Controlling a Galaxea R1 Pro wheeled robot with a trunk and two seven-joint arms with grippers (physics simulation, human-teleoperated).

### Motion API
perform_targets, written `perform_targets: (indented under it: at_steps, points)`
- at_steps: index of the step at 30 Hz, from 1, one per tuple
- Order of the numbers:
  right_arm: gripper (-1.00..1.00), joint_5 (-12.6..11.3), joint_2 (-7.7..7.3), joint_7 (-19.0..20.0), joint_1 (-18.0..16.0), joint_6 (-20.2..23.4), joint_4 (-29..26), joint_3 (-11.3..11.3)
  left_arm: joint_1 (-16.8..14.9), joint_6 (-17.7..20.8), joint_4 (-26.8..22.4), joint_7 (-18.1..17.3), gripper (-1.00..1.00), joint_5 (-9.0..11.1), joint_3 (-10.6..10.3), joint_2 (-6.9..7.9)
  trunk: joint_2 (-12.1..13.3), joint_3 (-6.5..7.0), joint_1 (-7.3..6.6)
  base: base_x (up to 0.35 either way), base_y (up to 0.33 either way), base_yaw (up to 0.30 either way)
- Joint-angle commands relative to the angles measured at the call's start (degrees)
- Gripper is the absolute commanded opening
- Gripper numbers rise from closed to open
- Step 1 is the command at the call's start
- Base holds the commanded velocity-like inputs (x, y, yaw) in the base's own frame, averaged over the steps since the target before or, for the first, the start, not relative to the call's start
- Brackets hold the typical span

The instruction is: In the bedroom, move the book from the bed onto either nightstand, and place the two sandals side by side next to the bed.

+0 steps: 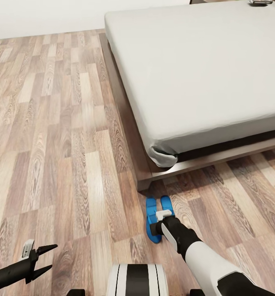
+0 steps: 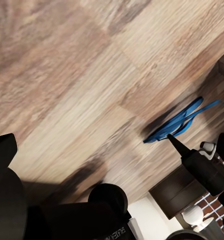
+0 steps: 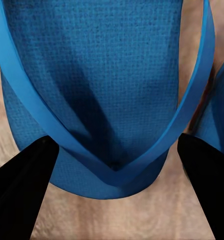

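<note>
You are working on the sandals step: your right gripper is hanging low over one of the two sandals, fingers spread wide to either side of its strap and closed on nothing. Both blue sandals are lying side by side on the floor just off the foot corner of the bed, touching or nearly so. Judging from that, your next move probably calls for keeping the right gripper low at the sandal and closing its fingers on the strap.

Your left gripper is hovering empty and open, well away from the bed corner, over bare planks.

The floor is brown wood plank, level and smooth, running up to a white wall beyond the bed. On the mattress's far edge a small dark object is lying; I cannot tell whether it is the book.
</note>
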Motion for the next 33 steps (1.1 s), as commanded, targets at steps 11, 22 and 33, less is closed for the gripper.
perform_targets:
  at_steps: [11,22,33]
  points:
    - [-1.00,-0.6,-0.12,-0.2,0.0,0.2,-0.1,0.4,0.0,0.4,0.0,-0.2,1.00,0.4,-0.4,0.02,0.0,-0.26,0.01,0.000,0.000,0.000]
    - [1.00,-0.6,-0.12,-0.2,0.0,0.2,-0.1,0.4,0.0,0.4,0.0,-0.2,1.00,0.4,-0.4,0.02,0.0,-0.26,0.01,0.000,0.000,0.000]
    - [1.00,-0.6,-0.12,-0.2,0.0,0.2,-0.1,0.4,0.0,0.4,0.0,-0.1,1.00,0.4,-0.4,-0.05,0.1,1.07,-0.14,0.000,0.000,0.000]
